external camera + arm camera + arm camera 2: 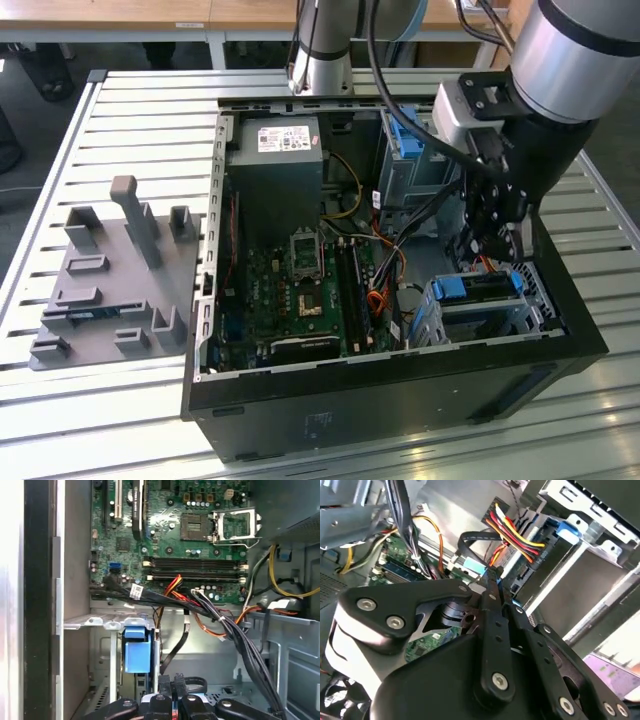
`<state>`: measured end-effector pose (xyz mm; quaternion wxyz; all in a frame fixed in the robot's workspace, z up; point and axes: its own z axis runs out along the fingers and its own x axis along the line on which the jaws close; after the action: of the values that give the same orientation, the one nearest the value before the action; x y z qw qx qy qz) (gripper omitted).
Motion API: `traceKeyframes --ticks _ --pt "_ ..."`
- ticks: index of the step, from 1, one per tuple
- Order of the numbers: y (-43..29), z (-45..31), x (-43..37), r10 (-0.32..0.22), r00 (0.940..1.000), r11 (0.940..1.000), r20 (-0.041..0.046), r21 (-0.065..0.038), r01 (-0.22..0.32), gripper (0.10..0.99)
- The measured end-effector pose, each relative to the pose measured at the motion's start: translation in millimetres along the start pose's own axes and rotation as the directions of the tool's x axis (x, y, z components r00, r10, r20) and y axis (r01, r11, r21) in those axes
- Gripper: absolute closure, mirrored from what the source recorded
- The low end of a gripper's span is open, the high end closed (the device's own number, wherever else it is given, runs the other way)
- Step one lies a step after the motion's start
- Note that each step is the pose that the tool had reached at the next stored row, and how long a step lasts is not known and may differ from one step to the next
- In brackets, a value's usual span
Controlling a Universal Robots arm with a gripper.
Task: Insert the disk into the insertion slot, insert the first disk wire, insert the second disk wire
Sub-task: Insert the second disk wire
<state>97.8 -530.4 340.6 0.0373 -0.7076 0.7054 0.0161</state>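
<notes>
Matt black end effector [492,577], glossy blue plastic carrier on the disk [478,287], grey perforated sheet-metal insertion slot [535,290]

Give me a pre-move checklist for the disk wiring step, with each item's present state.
1. Disk seated in the insertion slot: ok in the exterior view, its blue carrier lies inside the cage.
2. Gripper positioned above the disk's rear edge: ok.
3. Gripper holding a connector: the fingers meet on a black wire connector in the second wrist view, ok.
4. Connector aligned with the disk's port: cannot tell.
5. Red and yellow power wires clear of the fingers: ok, they sit beyond the tips.
6. First wire already plugged in: cannot tell.
</notes>
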Motion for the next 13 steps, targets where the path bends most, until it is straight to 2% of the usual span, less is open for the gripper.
traceKeyframes --ticks 2,3,13 --pt "0.0 0.0 2.6 0.001 0.9993 1.0 0.0369 0.0 -0.001 0.937" --pt "0.0 0.1 3.9 0.001 0.9988 1.0 0.0488 0.0 -0.001 0.937" --pt "0.1 -0.1 17.2 0.001 0.9987 1.0 0.0505 0.0 -0.001 0.937"
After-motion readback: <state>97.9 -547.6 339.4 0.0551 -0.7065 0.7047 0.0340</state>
